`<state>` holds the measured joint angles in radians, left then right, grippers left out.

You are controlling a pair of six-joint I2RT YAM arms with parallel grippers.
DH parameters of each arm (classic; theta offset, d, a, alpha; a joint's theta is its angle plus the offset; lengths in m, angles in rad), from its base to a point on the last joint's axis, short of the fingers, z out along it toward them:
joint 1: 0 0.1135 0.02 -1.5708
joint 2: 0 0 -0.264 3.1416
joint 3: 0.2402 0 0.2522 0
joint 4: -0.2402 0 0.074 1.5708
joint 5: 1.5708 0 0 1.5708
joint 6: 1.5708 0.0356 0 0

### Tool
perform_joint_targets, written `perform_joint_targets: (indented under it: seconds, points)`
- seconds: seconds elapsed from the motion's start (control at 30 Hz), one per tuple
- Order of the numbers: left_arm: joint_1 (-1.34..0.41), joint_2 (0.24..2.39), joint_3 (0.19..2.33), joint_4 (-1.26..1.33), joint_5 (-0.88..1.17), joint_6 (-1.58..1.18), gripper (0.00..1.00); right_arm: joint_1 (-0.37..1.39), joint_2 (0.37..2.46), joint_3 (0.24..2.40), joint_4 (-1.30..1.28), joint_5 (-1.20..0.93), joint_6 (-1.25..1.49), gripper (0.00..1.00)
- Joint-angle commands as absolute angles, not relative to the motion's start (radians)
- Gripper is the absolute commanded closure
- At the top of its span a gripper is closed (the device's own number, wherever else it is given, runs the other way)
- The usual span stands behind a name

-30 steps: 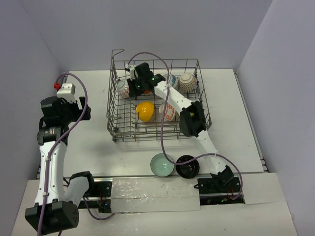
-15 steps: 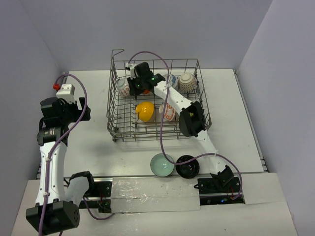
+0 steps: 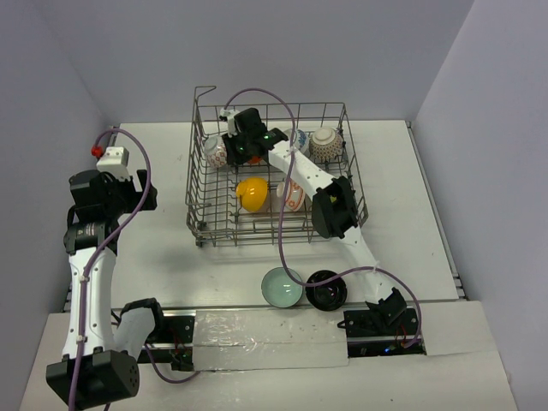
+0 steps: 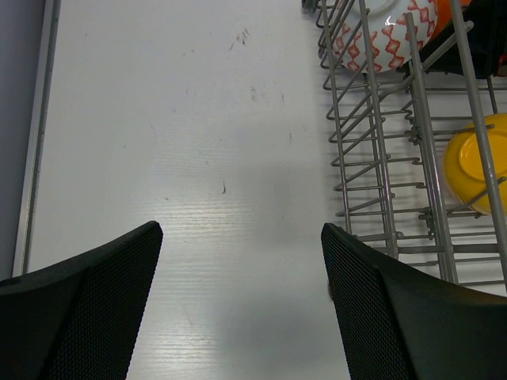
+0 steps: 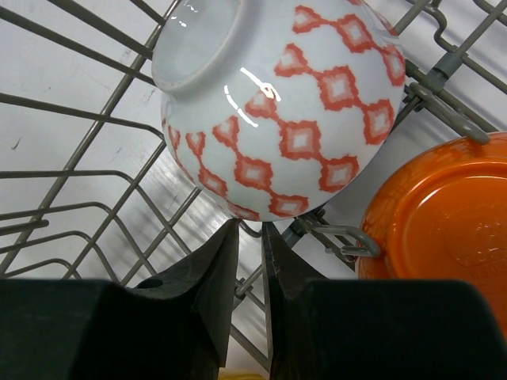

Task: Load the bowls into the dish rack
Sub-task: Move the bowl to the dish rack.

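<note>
The left gripper (image 4: 242,229) was wide open, holding nothing. The right gripper (image 5: 249,224) sat at six o'clock of the red-and-white bowl (image 5: 301,119); I could not tell if it pinched.

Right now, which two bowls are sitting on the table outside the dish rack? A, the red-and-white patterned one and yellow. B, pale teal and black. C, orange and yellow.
B: the pale teal bowl and the black bowl sit side by side on the table, between the dish rack and the arm bases.
</note>
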<state>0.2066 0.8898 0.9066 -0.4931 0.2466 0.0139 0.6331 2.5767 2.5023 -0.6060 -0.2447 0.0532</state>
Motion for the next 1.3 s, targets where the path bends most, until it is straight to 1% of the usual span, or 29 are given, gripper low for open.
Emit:
perform_joint_targets:
  seconds: [0.0,0.2,0.37,0.6,0.83,0.97,1.17,1.27]
  points:
    - [0.216,0.867,0.899,-0.462,0.273,0.009,0.12,0.621,2.569,2.56,-0.566,-0.213,0.043,0.74]
    - [0.219,0.867,0.9,-0.46,0.279,0.009,0.12,0.621,2.565,2.565,-0.558,-0.207,0.045,0.7]
    - [0.224,0.865,0.897,-0.46,0.284,0.009,0.11,0.62,2.554,2.56,-0.574,-0.229,0.04,0.7]
    - [0.225,0.862,0.9,-0.463,0.287,0.009,0.11,0.621,2.473,2.442,-0.578,-0.233,0.028,0.71]
    - [0.229,0.842,0.896,-0.462,0.284,0.009,0.1,0.624,2.329,2.303,-0.554,-0.278,0.026,0.7]
    - [0.227,0.836,0.894,-0.462,0.293,0.009,0.1,0.632,2.263,2.238,-0.534,-0.278,0.011,0.65]
    - [0.23,0.819,0.891,-0.46,0.293,0.009,0.1,0.64,2.246,2.292,-0.563,-0.304,-0.017,0.65]
    - [0.23,0.819,0.89,-0.459,0.291,0.009,0.1,0.653,2.211,2.278,-0.563,-0.301,-0.024,0.66]
